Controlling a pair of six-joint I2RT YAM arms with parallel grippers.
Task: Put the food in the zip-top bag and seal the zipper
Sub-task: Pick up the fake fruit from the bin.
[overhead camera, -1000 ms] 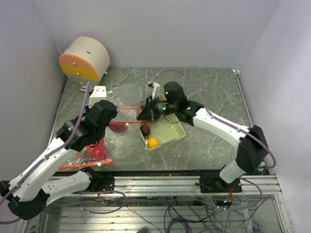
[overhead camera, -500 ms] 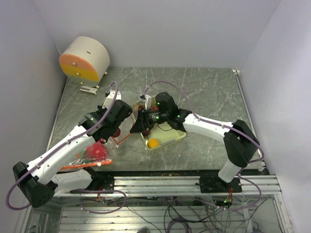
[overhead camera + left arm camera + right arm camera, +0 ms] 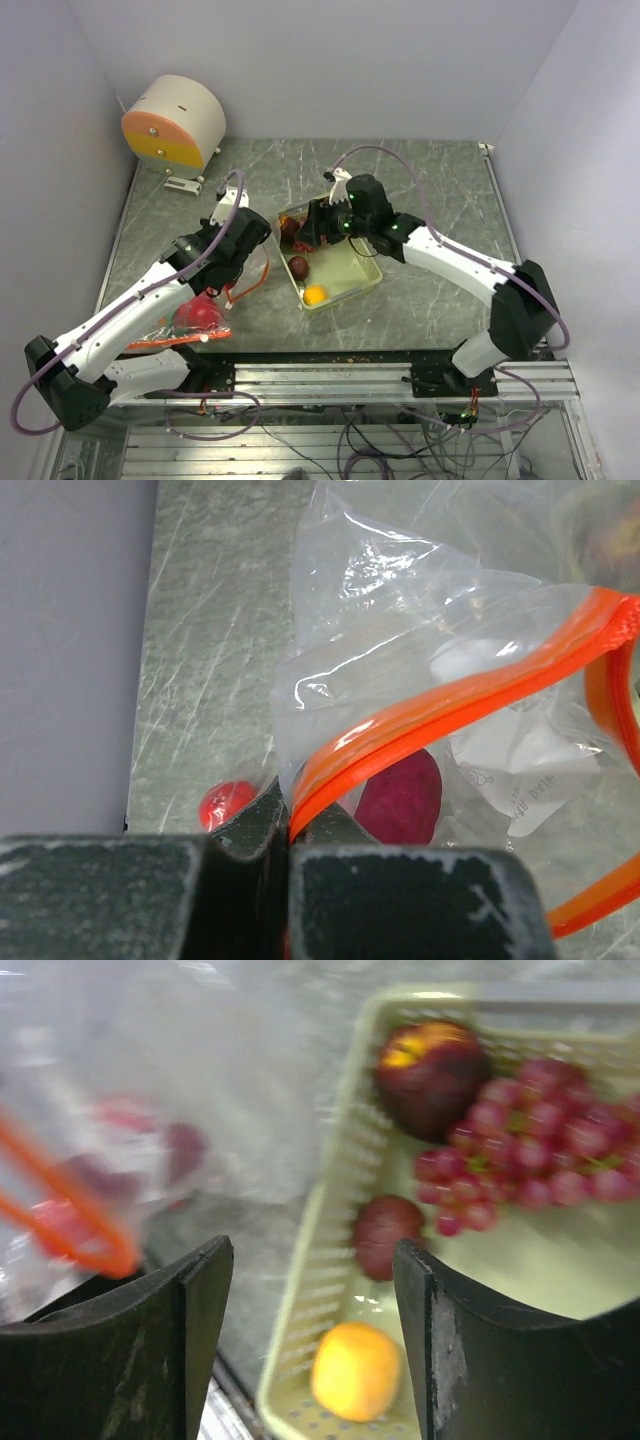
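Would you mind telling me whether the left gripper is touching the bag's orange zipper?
Touching: the left wrist view shows the left gripper pinched shut on the orange zipper.

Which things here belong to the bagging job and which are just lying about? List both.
Job: bag, pinched by the left gripper; purple-red piece inside it; apple, grapes, dark round fruit, orange; red fruit beside the left arm; open right gripper.
Lying about: pale green tray under the fruit; beige-and-orange drum at the far left corner.
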